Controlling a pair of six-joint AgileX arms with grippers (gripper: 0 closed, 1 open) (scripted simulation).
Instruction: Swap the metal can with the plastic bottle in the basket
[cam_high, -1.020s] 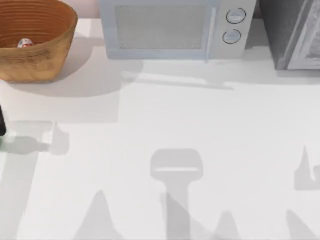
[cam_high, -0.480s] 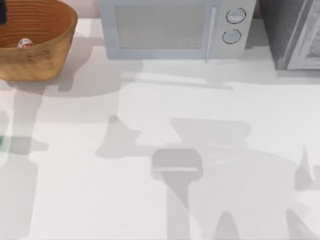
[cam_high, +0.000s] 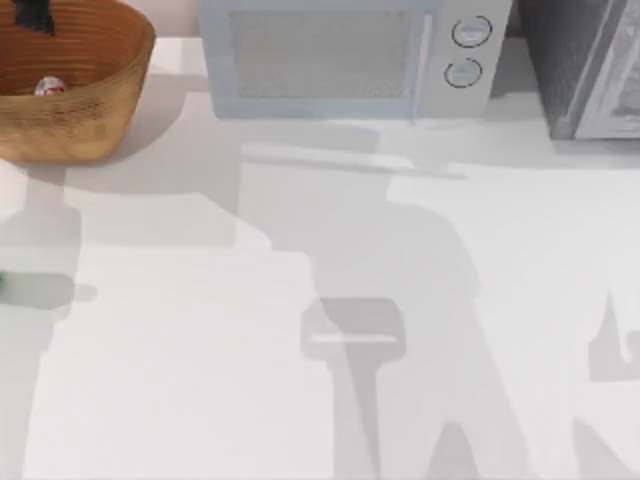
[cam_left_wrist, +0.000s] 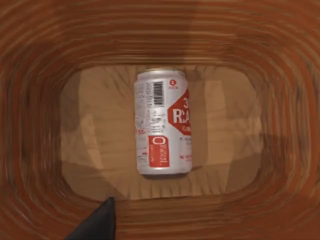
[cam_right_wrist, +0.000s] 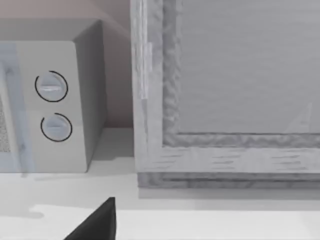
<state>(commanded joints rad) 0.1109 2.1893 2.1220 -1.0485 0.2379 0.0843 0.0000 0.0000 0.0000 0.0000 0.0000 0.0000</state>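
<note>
Left gripper (cam_high: 35, 14) hangs over the basket (cam_high: 85, 125); how far its fingers stand apart cannot be told. The metal can (cam_left_wrist: 163, 123) lies on its side on the basket floor, directly beneath the gripper, untouched.

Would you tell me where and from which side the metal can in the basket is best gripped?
Probably from straight above, fingers closing across the round body mid-length: the metal can lies on its side on the floor of the basket, whose walls block sideways approaches.

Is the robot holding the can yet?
No. The metal can lies on its side on the basket floor, untouched. The left pincer hovers above it.
</note>
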